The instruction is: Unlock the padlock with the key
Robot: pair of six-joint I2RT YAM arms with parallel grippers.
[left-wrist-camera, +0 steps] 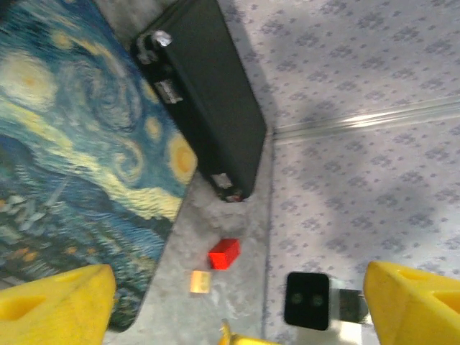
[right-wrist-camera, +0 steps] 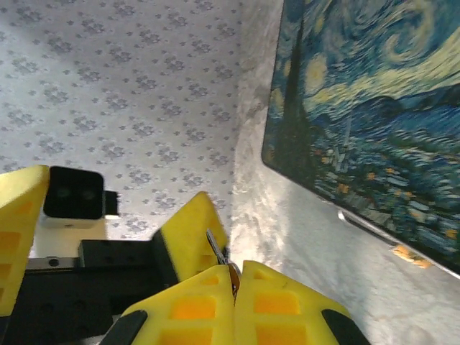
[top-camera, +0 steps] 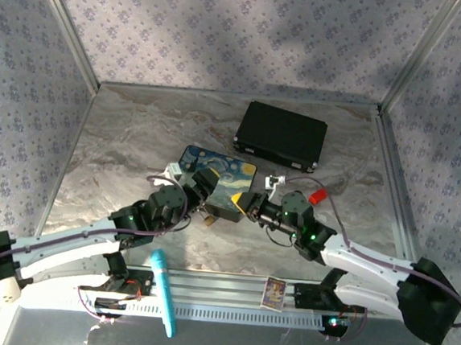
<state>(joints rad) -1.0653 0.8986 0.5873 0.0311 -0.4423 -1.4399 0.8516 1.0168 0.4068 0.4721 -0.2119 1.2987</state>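
The table (top-camera: 120,147) looks like marbled stone with a soft sheen, the walls (top-camera: 227,27) like matt printed paper. The painted box (left-wrist-camera: 72,144) is smooth and faintly glossy, the black case (left-wrist-camera: 215,122) matt with shiny metal latches (left-wrist-camera: 159,39), the red piece (left-wrist-camera: 224,253) smooth plastic. The right gripper (right-wrist-camera: 236,279) has matt yellow plastic fingers (right-wrist-camera: 287,302) pinching a thin sliver (right-wrist-camera: 214,243) of bright metal.
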